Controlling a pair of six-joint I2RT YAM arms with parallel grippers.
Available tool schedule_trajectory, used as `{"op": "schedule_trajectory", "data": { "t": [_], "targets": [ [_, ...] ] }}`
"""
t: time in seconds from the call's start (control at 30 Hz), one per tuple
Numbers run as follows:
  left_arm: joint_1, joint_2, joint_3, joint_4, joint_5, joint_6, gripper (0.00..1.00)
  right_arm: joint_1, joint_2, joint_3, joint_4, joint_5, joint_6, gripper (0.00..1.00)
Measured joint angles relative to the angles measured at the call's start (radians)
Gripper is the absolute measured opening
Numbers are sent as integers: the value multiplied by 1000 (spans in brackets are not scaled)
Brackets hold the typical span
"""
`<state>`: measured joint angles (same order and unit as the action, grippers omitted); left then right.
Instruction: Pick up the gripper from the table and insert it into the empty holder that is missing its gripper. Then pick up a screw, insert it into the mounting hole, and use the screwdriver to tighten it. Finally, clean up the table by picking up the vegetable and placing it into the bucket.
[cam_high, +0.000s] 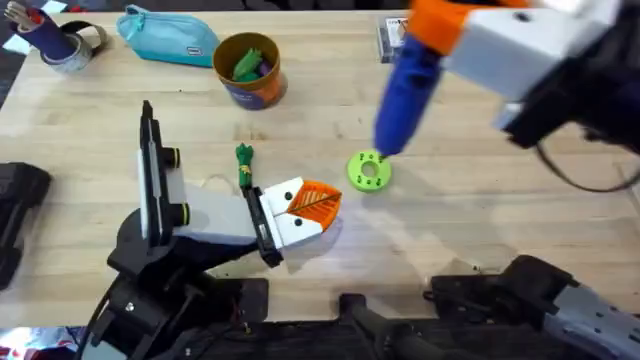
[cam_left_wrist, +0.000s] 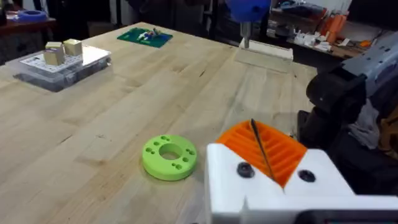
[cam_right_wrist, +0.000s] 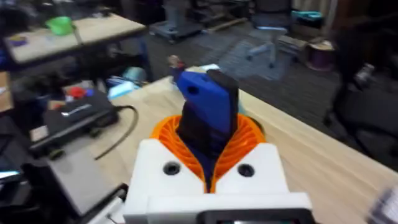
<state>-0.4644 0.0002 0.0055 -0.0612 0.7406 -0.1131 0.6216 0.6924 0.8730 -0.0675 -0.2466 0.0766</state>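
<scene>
Above the table — right gripper (cam_high: 432, 25) clamps one screwdriver (cam_high: 405, 95); left jaws unclear

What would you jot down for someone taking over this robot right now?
Left gripper: shut, low over the table, beside the vegetable.
Right gripper: shut on the screwdriver, raised, its bit away from the green disc.
Bucket: at the back of the table, with green pieces inside.
Done: the screwdriver is picked up. I cannot tell whether a screw is in.
Left: the vegetable still has to go into the bucket.
</scene>
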Motion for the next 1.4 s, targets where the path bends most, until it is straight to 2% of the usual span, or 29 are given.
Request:
{"op": "schedule_trajectory", "data": {
  "t": [0.17,0.43,0.87,1.13,1.4],
  "targets": [
    [0,0,0,0,0,0,16,149,89,-1,129,26,-2,25],
    [0,0,0,0,0,0,16,260,212,-2,281,36,3,25],
    [0,0,0,0,0,0,16,352,243,-3,326,45,-31,25],
    [0,0,0,0,0,0,16,358,246,-98,519,47,-21,25],
    [0,0,0,0,0,0,16,359,246,-121,537,43,-13,25]
  ]
}}
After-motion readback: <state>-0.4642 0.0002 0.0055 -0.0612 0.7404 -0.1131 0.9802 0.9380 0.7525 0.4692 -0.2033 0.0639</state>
